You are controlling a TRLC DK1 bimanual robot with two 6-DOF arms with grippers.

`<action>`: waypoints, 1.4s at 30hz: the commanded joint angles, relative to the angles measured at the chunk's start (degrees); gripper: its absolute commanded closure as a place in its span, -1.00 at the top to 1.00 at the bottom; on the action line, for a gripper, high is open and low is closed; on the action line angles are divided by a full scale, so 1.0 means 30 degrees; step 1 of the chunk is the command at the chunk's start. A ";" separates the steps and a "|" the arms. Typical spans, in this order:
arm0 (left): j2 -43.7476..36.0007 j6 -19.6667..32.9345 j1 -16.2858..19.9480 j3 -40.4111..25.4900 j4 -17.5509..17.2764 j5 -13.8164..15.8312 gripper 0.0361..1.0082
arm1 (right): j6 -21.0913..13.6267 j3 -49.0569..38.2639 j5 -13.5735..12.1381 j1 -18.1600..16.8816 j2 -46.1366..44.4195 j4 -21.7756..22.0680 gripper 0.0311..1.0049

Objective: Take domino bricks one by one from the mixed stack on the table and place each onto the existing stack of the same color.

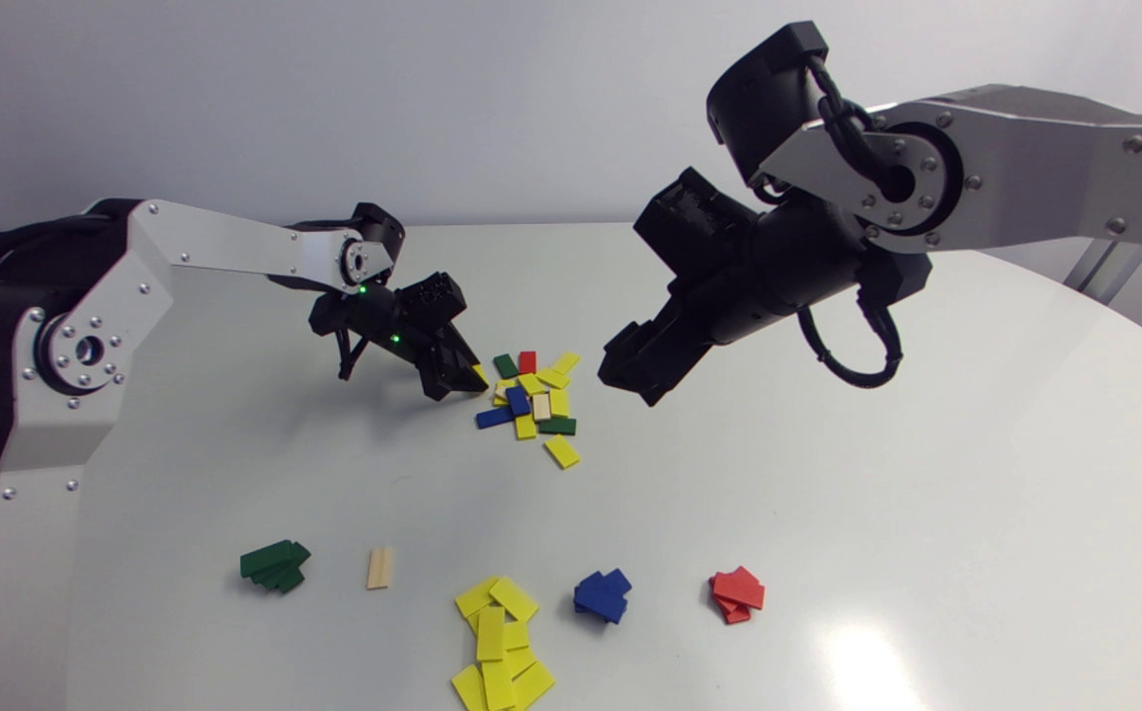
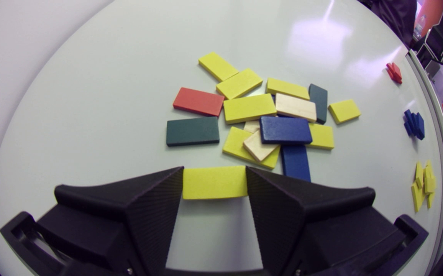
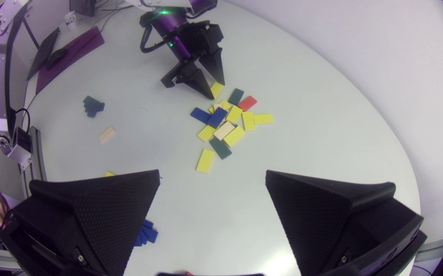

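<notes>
The mixed pile (image 1: 534, 398) of yellow, blue, green, red and cream bricks lies mid-table. My left gripper (image 1: 467, 383) sits at the pile's left edge, shut on a yellow brick (image 2: 214, 182) whose two ends are pressed by the fingers; the same yellow brick (image 3: 216, 90) shows in the right wrist view. My right gripper (image 1: 630, 380) hangs open above the table, right of the pile, nothing between its fingers. Along the front lie the sorted stacks: green (image 1: 276, 565), yellow (image 1: 498, 644), blue (image 1: 603, 594) and red (image 1: 737, 594).
A single cream brick (image 1: 379, 568) lies between the green and yellow stacks. One yellow brick (image 1: 561, 451) sits apart just in front of the pile. Bare tabletop (image 1: 877, 474) spreads to the right.
</notes>
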 commanded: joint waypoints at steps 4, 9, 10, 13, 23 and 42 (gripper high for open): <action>-0.3640 0.0449 0.0017 -0.2198 -0.0245 0.0110 -0.35 | -0.0217 -0.0687 -0.0105 -0.0069 -0.0022 0.0224 0.93; -0.7244 0.0303 -0.0247 -0.5157 -0.0363 0.0814 -0.35 | -0.0247 -0.0980 -0.0105 -0.0069 -0.0344 0.0342 0.93; -0.7888 0.0244 -0.0364 -0.5743 -0.0363 0.0931 -0.35 | -0.0247 -0.0980 -0.0105 -0.0069 -0.0403 0.0342 0.93; -0.9968 0.0185 -0.0686 -0.7853 -0.0392 0.1312 -0.35 | -0.0276 -0.1067 -0.0135 -0.0069 -0.0520 0.0400 0.93; -1.5154 -0.0166 -0.2356 -1.5148 0.0253 0.1839 -0.35 | -0.0188 -0.1653 -0.0164 0.0165 -0.0930 0.0752 0.93; -1.9197 -0.2744 -0.6047 -2.3585 0.5262 0.2132 -0.35 | -0.0042 -0.3353 -0.0164 0.0311 -0.2249 0.1426 0.93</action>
